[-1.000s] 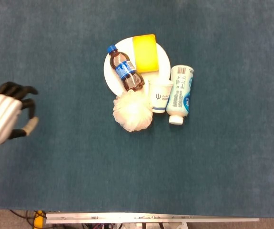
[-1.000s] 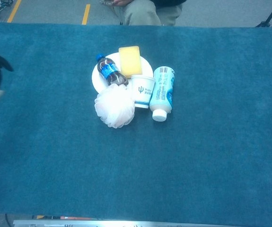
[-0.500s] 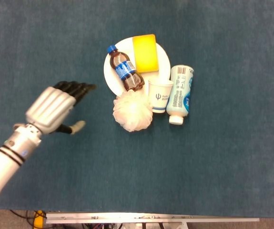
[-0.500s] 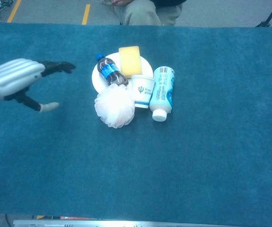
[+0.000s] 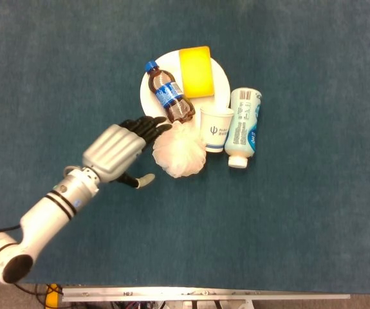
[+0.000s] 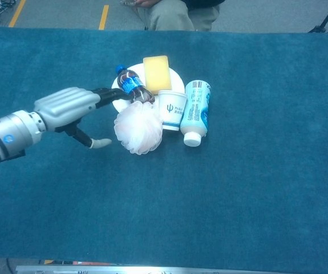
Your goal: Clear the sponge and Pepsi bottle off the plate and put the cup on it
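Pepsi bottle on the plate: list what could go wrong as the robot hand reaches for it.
1. The Pepsi bottle lies on its side, its base end over the plate rim; a nudge from the left robot hand could roll it.
2. The white bath pouf sits right beside the fingertips; it may snag or be dragged along.
3. The cup lies on its side close to the bottle's base, so a rolling or shoved bottle might push it.

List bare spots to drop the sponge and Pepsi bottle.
Free: blue cloth right of the white-and-blue lotion bottle, and the near side below the white mesh bath pouf. Crowded: around the white plate, where the paper cup, pouf and left hand cluster.
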Controlling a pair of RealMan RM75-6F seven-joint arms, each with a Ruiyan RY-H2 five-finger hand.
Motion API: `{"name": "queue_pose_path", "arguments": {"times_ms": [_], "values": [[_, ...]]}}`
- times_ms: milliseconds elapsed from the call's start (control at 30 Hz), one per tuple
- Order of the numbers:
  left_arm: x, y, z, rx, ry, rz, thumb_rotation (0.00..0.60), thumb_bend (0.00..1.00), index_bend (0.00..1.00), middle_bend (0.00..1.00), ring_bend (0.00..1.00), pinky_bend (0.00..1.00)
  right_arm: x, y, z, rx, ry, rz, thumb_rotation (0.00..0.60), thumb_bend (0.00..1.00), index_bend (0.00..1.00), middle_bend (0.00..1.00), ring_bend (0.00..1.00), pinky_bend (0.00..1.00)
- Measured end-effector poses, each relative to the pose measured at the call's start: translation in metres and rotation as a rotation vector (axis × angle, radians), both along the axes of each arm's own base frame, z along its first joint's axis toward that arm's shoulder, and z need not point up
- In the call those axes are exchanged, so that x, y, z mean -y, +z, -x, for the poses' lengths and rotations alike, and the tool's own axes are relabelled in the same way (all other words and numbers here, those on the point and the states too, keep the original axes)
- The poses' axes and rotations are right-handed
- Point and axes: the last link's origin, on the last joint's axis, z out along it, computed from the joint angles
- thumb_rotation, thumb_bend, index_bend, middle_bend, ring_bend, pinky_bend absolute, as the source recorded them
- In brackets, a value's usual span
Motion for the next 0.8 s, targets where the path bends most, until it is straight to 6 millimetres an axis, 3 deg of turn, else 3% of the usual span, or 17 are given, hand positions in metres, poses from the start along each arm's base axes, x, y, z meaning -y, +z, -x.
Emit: {"name": "queue_pose_path", "arguments": {"times_ms": [200, 367, 533, 667, 800], "values": [[-0.008, -0.02, -0.007, 0.026, 0.005, -0.009, 0.533, 0.27, 0.0, 0.04, 0.07, 0.21, -0.002, 0.002, 0.004, 0.001, -0.015, 0.004, 0.6, 0.06, 0.33, 0.4, 0.26, 0.28], [-0.011, -0.032, -0.009, 0.052, 0.022, -0.016, 0.593, 0.27, 0.02, 0.04, 0.08, 0.21, -0.004, 0.005, 0.006, 0.003, -0.024, 0.012, 0.6, 0.06, 0.33, 0.4, 0.26, 0.28], [-0.014, -0.04, -0.009, 0.079, 0.039, -0.039, 0.6, 0.27, 0.13, 0.11, 0.13, 0.25, -0.005, 0.007, 0.008, 0.004, -0.032, 0.015, 0.6, 0.06, 0.33, 0.4, 0.26, 0.28], [-0.014, -0.046, -0.009, 0.128, 0.058, -0.061, 0.6, 0.27, 0.28, 0.2, 0.24, 0.38, -0.005, 0.006, 0.008, 0.005, -0.036, 0.015, 0.6, 0.06, 0.33, 0.4, 0.26, 0.28], [-0.011, -0.052, -0.008, 0.171, 0.074, -0.056, 0.6, 0.27, 0.35, 0.29, 0.34, 0.47, -0.005, 0.006, 0.007, 0.004, -0.033, 0.013, 0.6, 0.06, 0.33, 0.4, 0.26, 0.28]]}}
